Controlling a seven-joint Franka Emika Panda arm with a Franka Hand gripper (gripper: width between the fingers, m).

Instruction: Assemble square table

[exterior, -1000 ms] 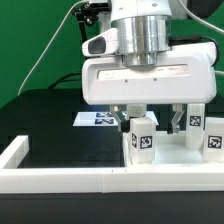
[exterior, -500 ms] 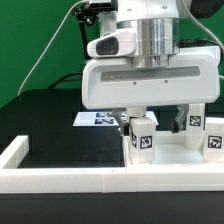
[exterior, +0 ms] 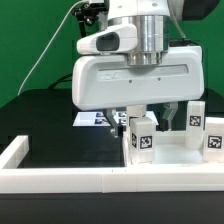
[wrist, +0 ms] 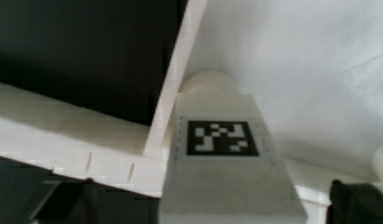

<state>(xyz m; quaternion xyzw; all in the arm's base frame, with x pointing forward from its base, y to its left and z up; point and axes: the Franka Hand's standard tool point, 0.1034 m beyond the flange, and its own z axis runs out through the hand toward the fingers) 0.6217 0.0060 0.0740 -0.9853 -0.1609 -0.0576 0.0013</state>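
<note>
From my remote station, the exterior view shows the gripper (exterior: 136,117) low over the square table top (exterior: 172,152), which sits against the long white border wall (exterior: 60,178) toward the exterior view's right. The wide white hand housing (exterior: 140,82) blocks most of the scene behind it, so only the lower finger ends show beneath it. A tagged white leg (exterior: 141,136) stands upright on the top directly under the hand, and two more legs (exterior: 194,118) stand further to the exterior view's right, one (exterior: 214,140) cut by the frame edge. The marker board (exterior: 97,119) lies flat on the black table (exterior: 50,125) behind, partly hidden by the hand. In the wrist view the leg (wrist: 220,140) fills the centre, its tag facing the camera, with the dark fingertips (wrist: 72,197) standing apart on either side of it; I cannot tell whether they press it or stand clear.
</note>
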